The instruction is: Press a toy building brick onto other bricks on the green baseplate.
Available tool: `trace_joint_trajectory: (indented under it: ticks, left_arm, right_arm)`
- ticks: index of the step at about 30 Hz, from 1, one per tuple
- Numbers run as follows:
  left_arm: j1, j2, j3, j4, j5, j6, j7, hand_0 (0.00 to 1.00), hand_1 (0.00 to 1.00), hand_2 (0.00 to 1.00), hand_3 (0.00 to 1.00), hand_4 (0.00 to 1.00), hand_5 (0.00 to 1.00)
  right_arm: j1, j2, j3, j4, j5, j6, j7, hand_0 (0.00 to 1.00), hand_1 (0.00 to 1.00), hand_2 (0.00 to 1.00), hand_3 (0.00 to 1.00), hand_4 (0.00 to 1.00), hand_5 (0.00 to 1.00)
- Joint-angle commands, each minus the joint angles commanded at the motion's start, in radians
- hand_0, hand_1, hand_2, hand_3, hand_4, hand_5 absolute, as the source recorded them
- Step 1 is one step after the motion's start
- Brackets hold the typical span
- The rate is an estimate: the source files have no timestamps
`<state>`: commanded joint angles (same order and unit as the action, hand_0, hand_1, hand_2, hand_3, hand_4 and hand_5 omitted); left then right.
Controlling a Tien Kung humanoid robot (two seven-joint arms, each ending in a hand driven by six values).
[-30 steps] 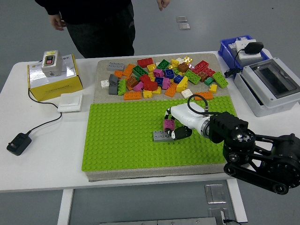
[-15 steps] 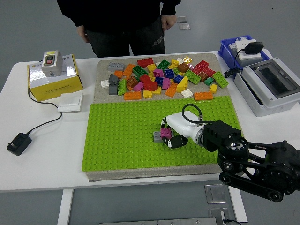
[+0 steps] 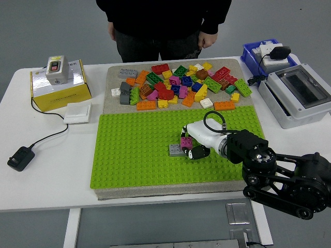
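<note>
On the green baseplate [image 3: 134, 155] a grey brick [image 3: 176, 150] sits near the middle. A magenta brick [image 3: 186, 142] is over its right half, held between the fingers of my right hand [image 3: 192, 144], which is white with black fingertips. The hand reaches in from the lower right on a black arm [image 3: 279, 173]. Whether the magenta brick rests on the grey one is unclear. My left arm is out of sight.
A pile of loose coloured bricks [image 3: 181, 85] lies on the grey mat behind the baseplate. A yellow box [image 3: 59, 85] with a switch stands at the left, a cable and adapter [image 3: 18, 158] near it. Grey and blue containers [image 3: 295, 93] sit right. A person [image 3: 160, 26] stands at the far side.
My right hand shifted slightly right, and the magenta brick moved with it, staying over the grey brick. The person stepped to the right behind the table.
</note>
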<state>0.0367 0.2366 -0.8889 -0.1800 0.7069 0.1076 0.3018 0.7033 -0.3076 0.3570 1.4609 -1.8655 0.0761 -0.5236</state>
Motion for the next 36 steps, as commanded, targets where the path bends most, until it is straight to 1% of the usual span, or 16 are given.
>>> trace_joint_trajectory:
  ticks: [14,23,36]
  left_arm:
    - [0.005,0.0,-0.002,0.0,0.0,0.001,0.0,0.662,0.66,0.627,0.742,0.424,0.538]
    - [0.006,0.0,-0.004,0.0,0.004,0.001,0.002,0.662,0.66,0.627,0.743,0.423,0.537]
    - [0.008,-0.001,-0.006,0.0,0.005,0.001,0.003,0.662,0.659,0.628,0.744,0.423,0.538]
  right_arm:
    - [-0.018,-0.01,0.003,0.016,-0.012,0.003,-0.007,0.059,0.149,0.374,0.44,0.465,0.301]
    - [-0.027,-0.008,0.006,0.029,-0.021,0.001,-0.011,0.058,0.149,0.372,0.439,0.469,0.305]
    - [-0.04,-0.009,0.005,0.029,-0.031,0.0,-0.017,0.054,0.145,0.371,0.437,0.478,0.313]
